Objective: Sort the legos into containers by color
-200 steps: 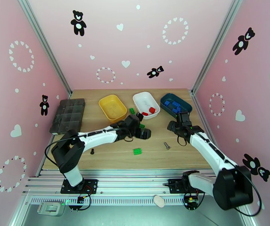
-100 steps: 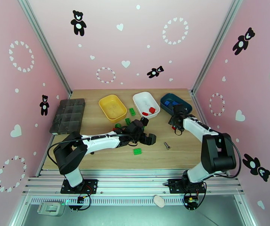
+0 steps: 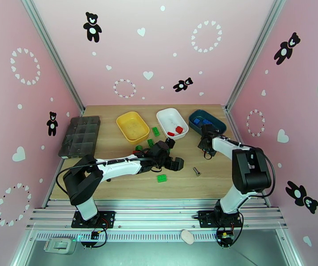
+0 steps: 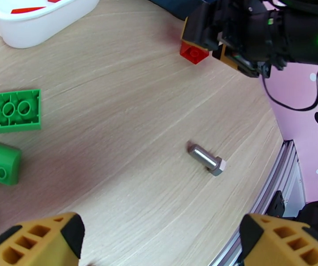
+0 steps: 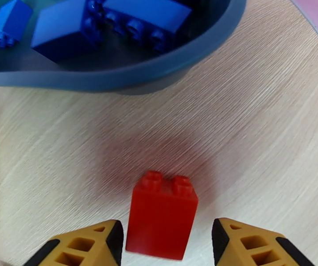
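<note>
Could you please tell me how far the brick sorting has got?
Done: blue bricks in the teal tub, red bricks in the white tub. In hand: the right pincer straddles a red brick on the table, not gripped yet. To do: green bricks loose; the yellow tub holds none.

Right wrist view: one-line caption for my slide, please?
Right gripper, jaws open, flanks a red brick on the wooden table, just short of the teal tub holding blue bricks.
</note>
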You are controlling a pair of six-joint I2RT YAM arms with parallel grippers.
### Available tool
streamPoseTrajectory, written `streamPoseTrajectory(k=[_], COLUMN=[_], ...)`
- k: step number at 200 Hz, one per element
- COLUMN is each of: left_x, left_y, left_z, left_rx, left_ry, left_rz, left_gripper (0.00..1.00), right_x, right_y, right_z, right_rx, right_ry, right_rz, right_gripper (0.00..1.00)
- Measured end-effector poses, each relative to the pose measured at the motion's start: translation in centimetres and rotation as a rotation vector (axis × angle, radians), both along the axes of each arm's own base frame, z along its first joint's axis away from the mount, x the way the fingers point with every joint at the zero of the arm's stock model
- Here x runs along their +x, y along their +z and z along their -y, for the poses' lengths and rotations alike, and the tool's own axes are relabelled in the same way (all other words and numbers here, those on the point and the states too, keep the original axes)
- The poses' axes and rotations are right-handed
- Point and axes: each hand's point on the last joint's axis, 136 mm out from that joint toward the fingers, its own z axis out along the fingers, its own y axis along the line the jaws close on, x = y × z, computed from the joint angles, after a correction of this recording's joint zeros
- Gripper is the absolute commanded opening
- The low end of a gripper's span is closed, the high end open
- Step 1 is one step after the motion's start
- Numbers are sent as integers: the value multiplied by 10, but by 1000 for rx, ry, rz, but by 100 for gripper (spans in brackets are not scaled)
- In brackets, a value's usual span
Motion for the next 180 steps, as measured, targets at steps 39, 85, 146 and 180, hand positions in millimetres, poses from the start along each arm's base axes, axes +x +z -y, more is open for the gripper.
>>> streamPoseTrajectory(k=[39, 85, 146, 180], left_x=[1, 12, 50, 72], left_y=[-5, -3, 36, 57], left_z=[-5, -15, -64, -106], left_rx=[15, 23, 28, 30], left_ry=[13, 52, 213, 336], left_rz=[-2, 0, 59, 98], left_gripper=[98, 98, 96, 96], right_x=[2, -1, -5, 20], right_y=[-4, 7, 66, 105], right_z=[0, -6, -89, -137], right_rx=[0, -4, 6, 34], right_ry=[-6, 9, 286, 432], right_rz=[2, 41, 183, 247], right_gripper=[39, 34, 32, 32])
